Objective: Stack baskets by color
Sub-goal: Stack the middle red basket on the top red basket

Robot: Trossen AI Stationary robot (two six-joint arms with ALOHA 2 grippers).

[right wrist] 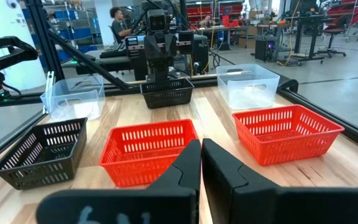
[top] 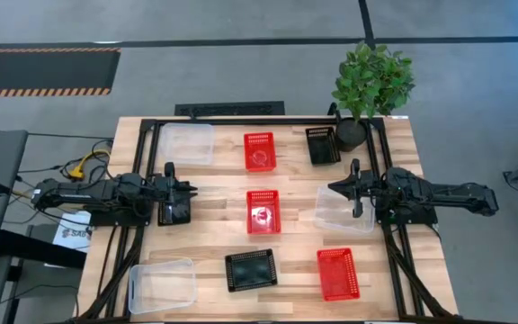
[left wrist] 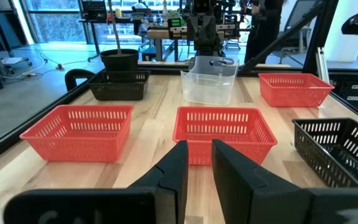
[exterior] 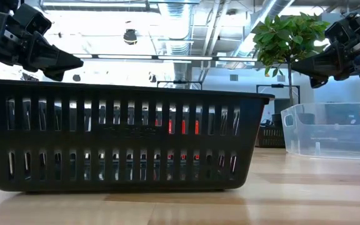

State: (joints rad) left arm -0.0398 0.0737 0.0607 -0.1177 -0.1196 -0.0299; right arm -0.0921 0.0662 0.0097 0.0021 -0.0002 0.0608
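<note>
On the pale wooden table (top: 214, 236) we see three see-through plastic tubs (top: 162, 285), three red plastic baskets with slotted sides (top: 263, 211) and three black slotted ones (top: 251, 270), all box-shaped and spread apart. The middle red basket lies long-ways up and down the table between the two arms. The left gripper (top: 190, 190) hangs over a black basket and the right gripper (top: 334, 188) over a clear tub, each with its fingers almost pressed together and holding nothing.

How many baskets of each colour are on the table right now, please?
Red baskets: 3
Black baskets: 3
Clear baskets: 3
Total: 9
</note>
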